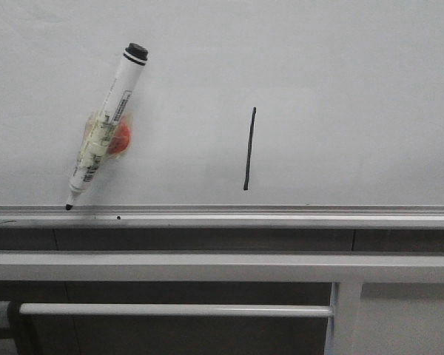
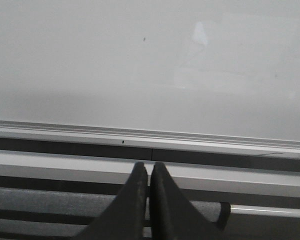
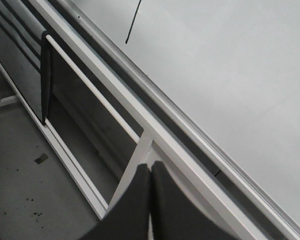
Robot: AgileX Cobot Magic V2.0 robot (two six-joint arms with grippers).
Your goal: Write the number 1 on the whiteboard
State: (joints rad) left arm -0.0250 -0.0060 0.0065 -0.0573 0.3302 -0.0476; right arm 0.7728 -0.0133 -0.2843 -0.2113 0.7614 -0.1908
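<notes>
Number 1 [image 1: 249, 149] drawn on whiteboard [image 1: 340, 66]; marker pen [image 1: 103, 127] leaning, tip on ledge. Left gripper [image 2: 149, 172] and right gripper [image 3: 150, 175] fingers together.

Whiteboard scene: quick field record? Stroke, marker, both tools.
whiteboard: glossy white-grey, silver ledge along the bottom edge
number 1: thin black stroke, nearly vertical, slightly slanted
marker pen: uncapped, leaning on the board, tip down on the ledge, left of the stroke
left tool: shut, empty
right tool: shut, empty
</notes>
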